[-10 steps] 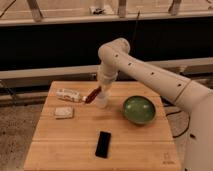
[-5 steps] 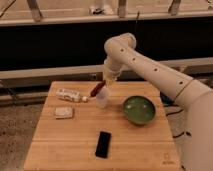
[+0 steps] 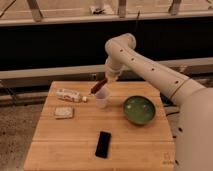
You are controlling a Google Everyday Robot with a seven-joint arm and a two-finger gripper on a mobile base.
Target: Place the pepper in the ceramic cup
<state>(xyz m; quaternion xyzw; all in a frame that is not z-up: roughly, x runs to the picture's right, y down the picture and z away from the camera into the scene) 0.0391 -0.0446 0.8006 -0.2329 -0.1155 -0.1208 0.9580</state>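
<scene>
The dark-red pepper (image 3: 97, 87) hangs tilted just above the rim of the white ceramic cup (image 3: 102, 97), which stands on the wooden table (image 3: 75, 135) near its back middle. My gripper (image 3: 106, 80) is at the pepper's upper end, right above the cup, at the end of the white arm (image 3: 145, 62) that reaches in from the right. The pepper's lower tip points down to the left, over the cup's left rim.
A green bowl (image 3: 139, 110) sits to the right of the cup. A black phone (image 3: 103, 144) lies near the front middle. A small lying bottle (image 3: 69, 95) and a flat wrapped packet (image 3: 63, 112) are at the left. A dark wall runs behind the table.
The arm has shifted right, bringing the pepper from beside the cup to above its rim. The other things have not moved.
</scene>
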